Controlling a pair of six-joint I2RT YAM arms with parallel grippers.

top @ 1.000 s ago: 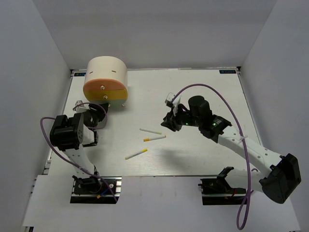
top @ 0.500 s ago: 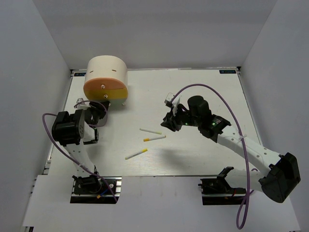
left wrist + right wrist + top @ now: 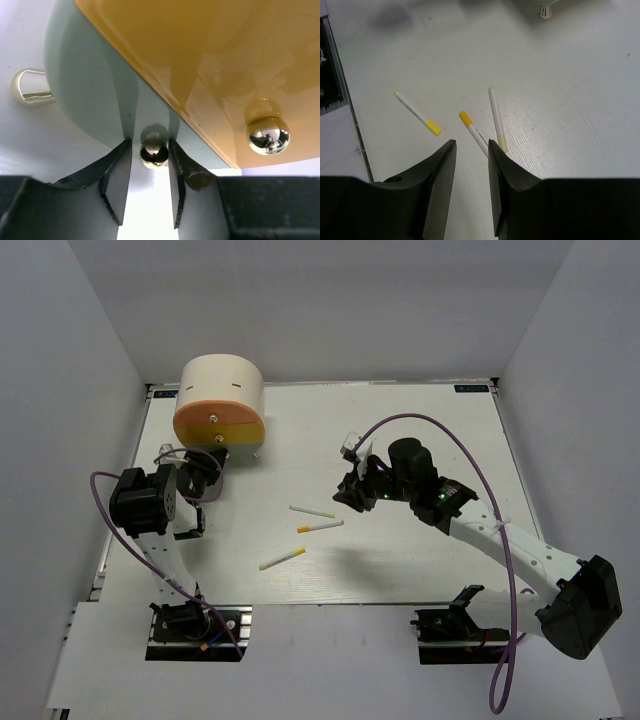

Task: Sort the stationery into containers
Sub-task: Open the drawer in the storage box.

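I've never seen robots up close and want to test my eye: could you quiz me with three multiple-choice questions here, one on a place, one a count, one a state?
1. Where are the left arm's fingers? A) either side of a small shiny round knob on the cream drum-shaped organiser B) inside a cup C) around a pen
2. How many thin white sticks with yellow ends lie on the white table? A) two B) three C) five
3. The right arm's fingers are: A) clamped on a stick B) apart, holding nothing C) gripping a cup
Answers: 1 A, the knob sits between them in the left wrist view; 2 B, three show in the top view; 3 B, a bare gap shows between them.
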